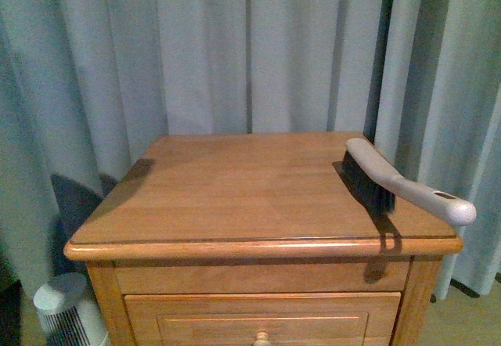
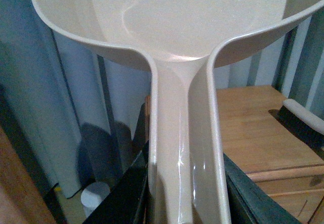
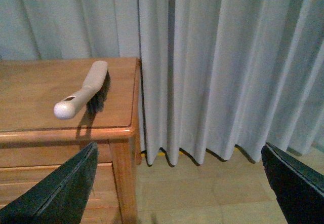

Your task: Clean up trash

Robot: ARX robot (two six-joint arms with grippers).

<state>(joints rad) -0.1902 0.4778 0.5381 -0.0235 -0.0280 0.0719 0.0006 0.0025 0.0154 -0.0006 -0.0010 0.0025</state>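
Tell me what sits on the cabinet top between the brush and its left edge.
Nothing. The front view shows only bare wood on the cabinet top from the brush across to that edge.

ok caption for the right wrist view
Open right gripper beside a wooden nightstand bearing a beige-handled black-bristled hand brush, grey curtains behind

Honey-brown wood cabinet (image 1: 235,189), pale blue-grey curtain (image 1: 203,48), black-bristled light-grey brush (image 1: 401,180), cream dustpan (image 2: 177,11), perhaps speckled.
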